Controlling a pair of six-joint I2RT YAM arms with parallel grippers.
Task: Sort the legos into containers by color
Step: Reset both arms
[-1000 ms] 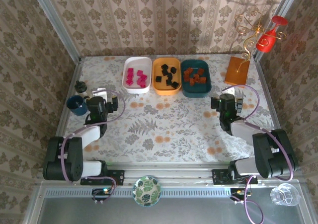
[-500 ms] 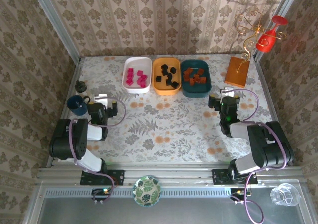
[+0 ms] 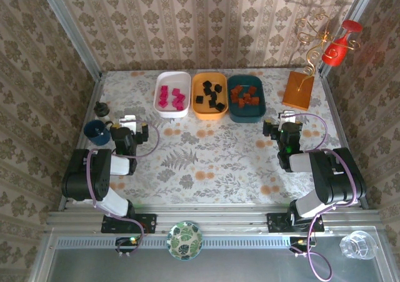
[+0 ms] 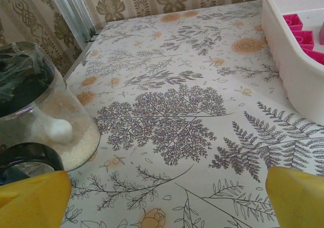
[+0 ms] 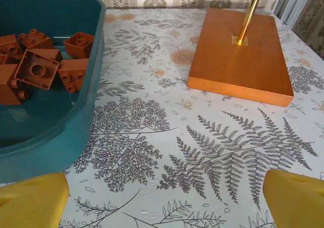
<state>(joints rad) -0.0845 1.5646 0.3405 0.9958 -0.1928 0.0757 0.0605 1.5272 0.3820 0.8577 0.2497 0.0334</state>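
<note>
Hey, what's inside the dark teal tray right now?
Only brown-orange legos, clustered and partly overlapping, lie in the dark teal tray. Any piece beneath the cluster is covered, so I can't count them exactly.

Honestly, there's nothing to read here. I can't make out any lettering, label, brand or number on the white tray (image 3: pixel 172 114), the orange tray (image 3: pixel 209 115) or the teal tray (image 3: pixel 245 118). The legos (image 3: pixel 165 94) only show plain studs and hollow undersides from my wrist cams. The orange stand (image 3: pixel 297 89) is a bare surface too. The tablecloth (image 3: pixel 206 157) is just a fern and flower print, no words in it.
</note>
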